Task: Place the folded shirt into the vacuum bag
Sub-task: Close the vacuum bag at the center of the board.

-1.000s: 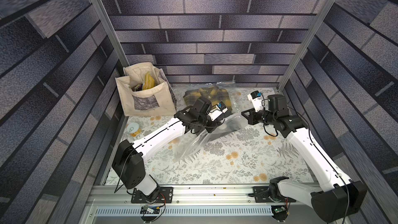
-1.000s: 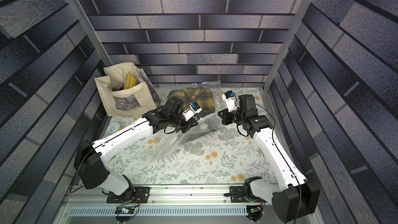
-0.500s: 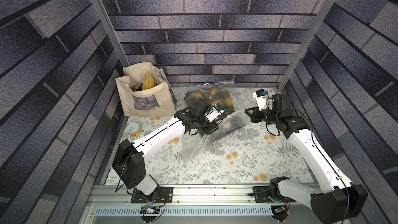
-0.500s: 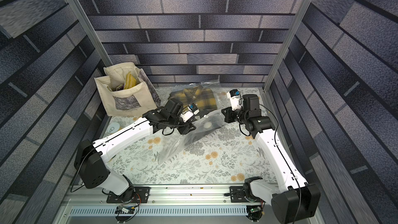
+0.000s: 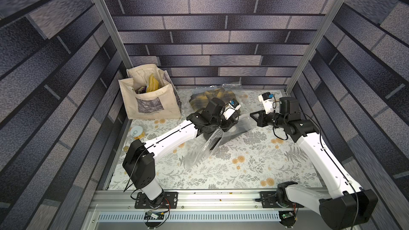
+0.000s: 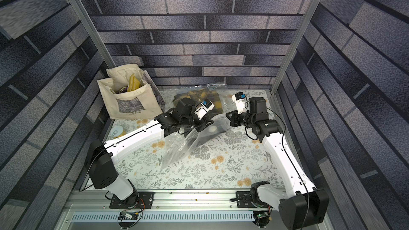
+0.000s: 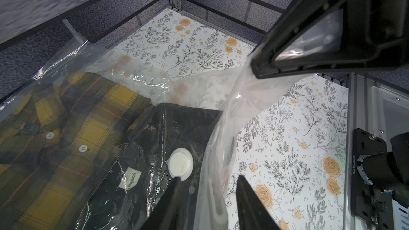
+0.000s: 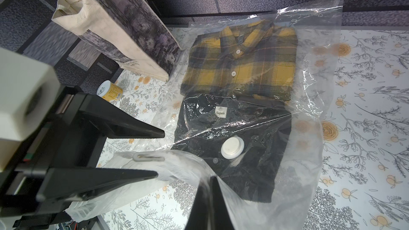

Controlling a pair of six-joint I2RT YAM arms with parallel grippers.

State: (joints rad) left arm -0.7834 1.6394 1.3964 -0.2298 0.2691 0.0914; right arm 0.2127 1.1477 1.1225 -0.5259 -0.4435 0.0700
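The vacuum bag [image 8: 309, 107] lies clear and crinkly across the floral table, and shows in both top views [image 5: 205, 149] [image 6: 177, 149]. Inside it a black folded shirt [image 8: 243, 169] lies under the white valve cap [image 8: 232, 147] [image 7: 181, 164], beside a yellow plaid shirt [image 8: 241, 63] [image 7: 66, 111]. My right gripper [image 8: 210, 179] [image 5: 252, 115] is shut on the bag's upper film and holds it lifted. My left gripper [image 7: 209, 177] [image 8: 160, 153] [image 5: 232, 122] stands open, with the bag's thick mouth edge hanging loose between its fingers.
A cream canvas tote bag [image 5: 150, 98] [image 8: 124, 40] with things in it stands at the back left. A small yellow can [image 5: 136, 131] [image 8: 110, 91] sits in front of it. Enclosure walls and aluminium posts [image 5: 106, 27] close in the table.
My left gripper's jaws have come apart around the bag's mouth edge. The right gripper has stayed in place, still clamped on the film.
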